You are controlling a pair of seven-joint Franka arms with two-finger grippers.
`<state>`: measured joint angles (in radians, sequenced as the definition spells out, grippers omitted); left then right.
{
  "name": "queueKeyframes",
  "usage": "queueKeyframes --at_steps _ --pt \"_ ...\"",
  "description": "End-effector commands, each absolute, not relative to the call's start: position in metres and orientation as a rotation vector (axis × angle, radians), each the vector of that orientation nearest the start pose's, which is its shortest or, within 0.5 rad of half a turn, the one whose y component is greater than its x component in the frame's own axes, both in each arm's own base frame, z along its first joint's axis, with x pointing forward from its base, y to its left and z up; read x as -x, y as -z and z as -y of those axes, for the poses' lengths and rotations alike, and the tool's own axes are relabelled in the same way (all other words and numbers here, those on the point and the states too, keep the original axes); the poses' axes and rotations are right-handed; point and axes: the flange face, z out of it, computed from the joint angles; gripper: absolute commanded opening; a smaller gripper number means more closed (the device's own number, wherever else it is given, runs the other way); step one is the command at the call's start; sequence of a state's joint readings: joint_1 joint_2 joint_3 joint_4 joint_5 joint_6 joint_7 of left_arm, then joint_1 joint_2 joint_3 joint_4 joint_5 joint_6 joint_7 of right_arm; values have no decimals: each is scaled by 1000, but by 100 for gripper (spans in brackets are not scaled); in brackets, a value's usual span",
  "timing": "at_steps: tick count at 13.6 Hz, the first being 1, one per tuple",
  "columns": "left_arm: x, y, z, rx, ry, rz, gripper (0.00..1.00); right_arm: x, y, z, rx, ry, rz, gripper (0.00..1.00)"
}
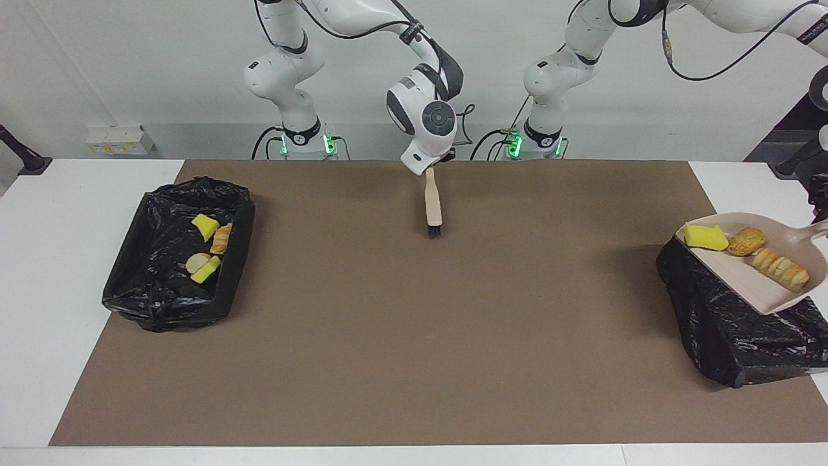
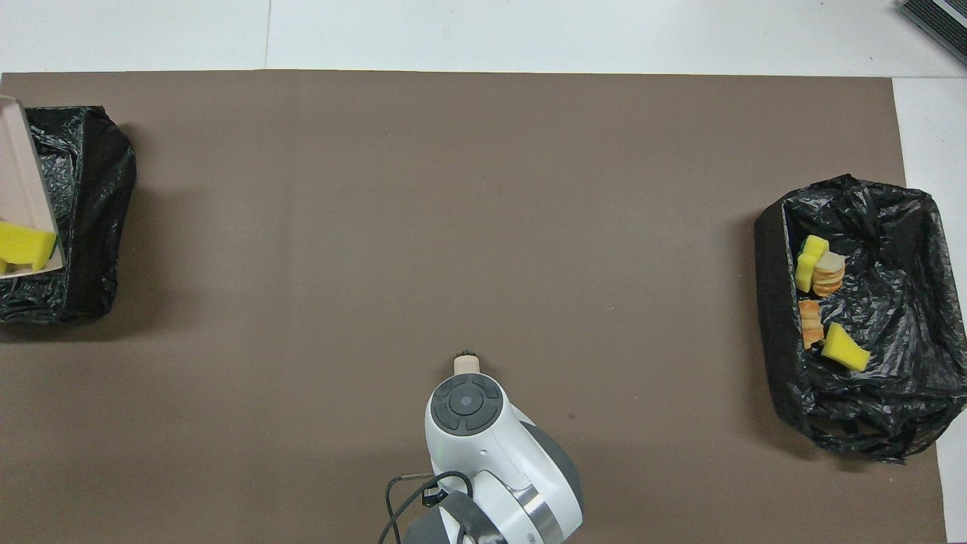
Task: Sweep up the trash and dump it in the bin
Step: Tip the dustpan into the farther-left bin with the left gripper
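Right jaws: closed on the top end of the beige wooden hand brush, mostly hidden under the white wrist; brush hanging upright, black bristles down, over the brown mat midway between the arm bases. In the overhead view, only the brush's tip visible past the wrist.

Left jaws: at the edge of the facing view, almost entirely cut off; closed, gripping the handle of the beige plastic dustpan. Dustpan raised and tilted over the black-bag-lined bin at the left arm's end of the bench, open lip lower than the handle.

Trash in the dustpan: one yellow sponge block at the end nearer the robots, a round orange-brown bread-like lump beside it, a beige-and-orange layered chunk next along. In the overhead view, only the pan's edge and the sponge block showing at the frame edge.

Second black-lined bin at the right arm's end of the bench, holding four more scraps: two yellow sponge bits and two beige-orange chunks, clustered near the wall facing the mat's middle.
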<state>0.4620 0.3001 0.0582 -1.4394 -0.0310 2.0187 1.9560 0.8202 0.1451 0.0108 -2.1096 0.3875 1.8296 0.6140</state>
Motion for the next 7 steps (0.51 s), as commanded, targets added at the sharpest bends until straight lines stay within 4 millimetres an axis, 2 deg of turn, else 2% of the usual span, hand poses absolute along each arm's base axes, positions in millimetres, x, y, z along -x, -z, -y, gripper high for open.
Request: queueKeyframes --at_steps 1,3,5,7 --pt "-615 -550 -372 2088 81 -1918 0 -338 -330 -390 3048 -845 93 0" --pt "-626 -534 -390 2041 43 -1931 0 -350 -327 -384 3036 -835 106 0" --pt "-638 -536 -392 1937 -74 -1931 0 -352 -326 -383 3035 -832 102 0" --pt "-642 -537 -389 1901 -104 -1927 0 -355 -325 -381 3029 -834 89 0"
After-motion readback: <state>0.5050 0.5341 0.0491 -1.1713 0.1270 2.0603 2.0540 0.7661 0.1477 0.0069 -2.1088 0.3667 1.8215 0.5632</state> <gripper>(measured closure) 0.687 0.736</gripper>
